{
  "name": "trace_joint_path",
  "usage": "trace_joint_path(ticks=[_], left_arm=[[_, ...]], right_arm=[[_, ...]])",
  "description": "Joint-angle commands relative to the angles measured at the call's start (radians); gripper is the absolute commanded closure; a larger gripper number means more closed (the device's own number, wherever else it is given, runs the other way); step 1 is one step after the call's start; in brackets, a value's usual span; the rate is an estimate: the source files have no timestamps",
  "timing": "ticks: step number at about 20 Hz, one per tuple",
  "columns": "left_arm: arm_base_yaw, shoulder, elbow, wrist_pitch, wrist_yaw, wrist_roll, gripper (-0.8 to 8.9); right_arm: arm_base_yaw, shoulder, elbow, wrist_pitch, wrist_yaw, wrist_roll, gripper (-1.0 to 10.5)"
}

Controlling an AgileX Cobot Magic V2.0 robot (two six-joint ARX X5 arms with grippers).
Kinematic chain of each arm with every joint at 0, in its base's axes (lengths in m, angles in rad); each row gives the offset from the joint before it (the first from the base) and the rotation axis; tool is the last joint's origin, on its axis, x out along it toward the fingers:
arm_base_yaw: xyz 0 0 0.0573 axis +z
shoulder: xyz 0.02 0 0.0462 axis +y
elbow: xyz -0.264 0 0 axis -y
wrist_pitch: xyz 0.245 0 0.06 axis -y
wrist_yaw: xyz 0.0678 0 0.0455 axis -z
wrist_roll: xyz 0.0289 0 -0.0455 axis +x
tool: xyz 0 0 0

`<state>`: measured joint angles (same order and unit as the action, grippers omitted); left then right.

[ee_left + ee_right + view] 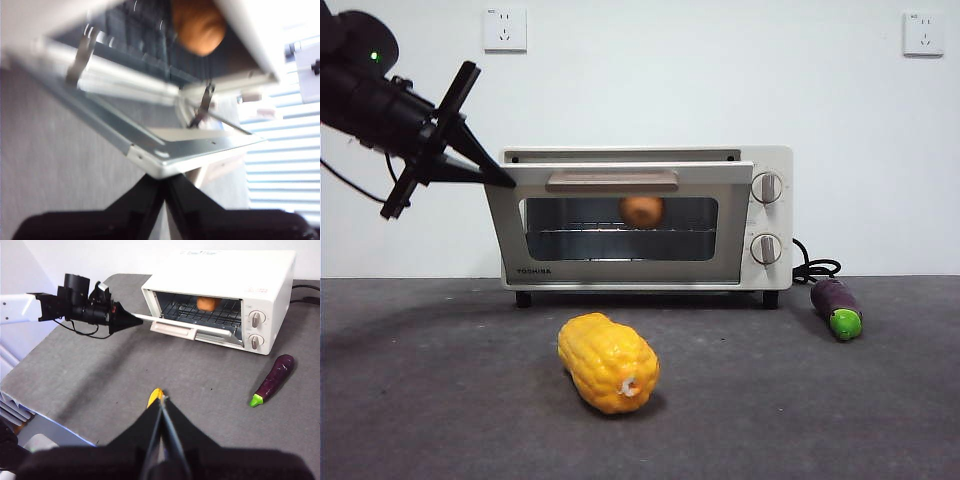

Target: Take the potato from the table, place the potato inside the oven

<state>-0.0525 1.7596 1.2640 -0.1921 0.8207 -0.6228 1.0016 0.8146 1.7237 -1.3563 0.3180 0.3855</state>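
Observation:
The potato (641, 211) sits on the wire rack inside the oven (775, 215), seen through the glass; it also shows in the left wrist view (198, 25) and the right wrist view (208, 303). The oven door (620, 172) stands partly open, tilted outward at its top. My left gripper (505, 182) is shut, its tip against the door's upper left corner (160, 162). My right gripper (162, 402) is shut and empty, held back above the near part of the table (440, 400).
A yellow corn cob (608, 362) lies in front of the oven, its tip just beyond the right gripper (155, 397). A purple eggplant (837, 308) lies right of the oven by the black cord (815, 268). The table's left edge drops off (45, 415).

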Motion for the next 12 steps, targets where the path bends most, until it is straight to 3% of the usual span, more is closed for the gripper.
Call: trace_joint_path(ticks=[1, 6, 12], left_arm=[[0.002, 0.006, 0.021, 0.008, -0.018, -0.006, 8.21], [0.002, 0.006, 0.040, 0.018, -0.090, -0.006, 8.21], [0.002, 0.006, 0.040, 0.102, -0.108, -0.008, 8.21]], right_arm=[[0.002, -0.001, -0.008, -0.022, 0.005, 0.009, 9.5], [0.002, -0.001, -0.008, -0.022, 0.004, 0.008, 9.5], [0.002, -0.001, -0.008, -0.022, 0.005, 0.008, 9.5]])
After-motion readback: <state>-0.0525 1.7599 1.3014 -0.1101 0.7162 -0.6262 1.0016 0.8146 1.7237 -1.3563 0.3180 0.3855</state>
